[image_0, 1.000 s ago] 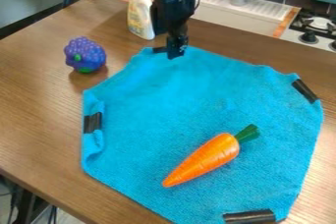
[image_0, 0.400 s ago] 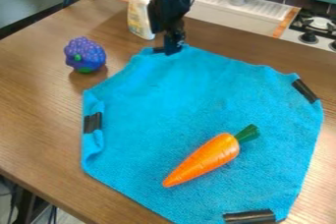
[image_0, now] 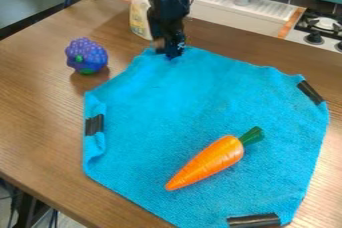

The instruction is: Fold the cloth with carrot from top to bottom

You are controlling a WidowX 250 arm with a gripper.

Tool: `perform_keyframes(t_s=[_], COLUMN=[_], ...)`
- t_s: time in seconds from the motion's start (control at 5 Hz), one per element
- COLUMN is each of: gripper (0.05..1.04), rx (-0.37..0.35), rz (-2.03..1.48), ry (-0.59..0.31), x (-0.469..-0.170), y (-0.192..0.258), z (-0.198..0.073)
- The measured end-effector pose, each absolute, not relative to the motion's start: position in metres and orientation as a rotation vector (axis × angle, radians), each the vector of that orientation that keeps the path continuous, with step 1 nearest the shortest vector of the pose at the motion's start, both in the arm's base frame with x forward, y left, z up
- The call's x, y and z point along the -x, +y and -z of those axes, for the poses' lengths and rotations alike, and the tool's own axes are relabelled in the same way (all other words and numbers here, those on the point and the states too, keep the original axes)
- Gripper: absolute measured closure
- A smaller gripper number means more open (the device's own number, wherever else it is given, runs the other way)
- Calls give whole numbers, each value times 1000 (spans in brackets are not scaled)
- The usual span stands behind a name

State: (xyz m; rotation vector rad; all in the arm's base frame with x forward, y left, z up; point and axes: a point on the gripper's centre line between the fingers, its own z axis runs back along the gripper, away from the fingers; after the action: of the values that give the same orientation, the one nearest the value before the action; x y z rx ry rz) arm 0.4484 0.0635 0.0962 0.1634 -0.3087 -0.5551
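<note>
Btm strip: black, on cloth's btm R corner [image_0: 254, 220]
Carrot: orange w/ green top, lying diag. on cloth, lower ctr of frame [image_0: 206, 163]
Cloth: blue, spread flat-ish, ctr to btm R, L edge curled [image_0: 174, 102]
Counter: brown wood, under cloth [image_0: 40, 122]
Toy: purple w/ green bits, upper L [image_0: 87, 56]
Claw: at cloth's top edge, upper ctr; can't tell if wide, narrow or gripping [image_0: 171, 52]
Bottle: white, upright, just behind claw [image_0: 140, 14]

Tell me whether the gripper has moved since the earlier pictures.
Yes, the gripper has shifted slightly left in the view, towards the bottle, which stays put.
</note>
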Motion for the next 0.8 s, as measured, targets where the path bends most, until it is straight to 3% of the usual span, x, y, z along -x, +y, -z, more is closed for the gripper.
perform_keyframes(t_s=[0.4, 0.6, 0.8], gripper=[701, 933, 1018], rx=[-135, -142, -143], rz=[553, 556, 558], ry=[-305, -306, -307], x=[-447, -446, -446], y=[65, 66, 66], z=[-93, -89, -88])
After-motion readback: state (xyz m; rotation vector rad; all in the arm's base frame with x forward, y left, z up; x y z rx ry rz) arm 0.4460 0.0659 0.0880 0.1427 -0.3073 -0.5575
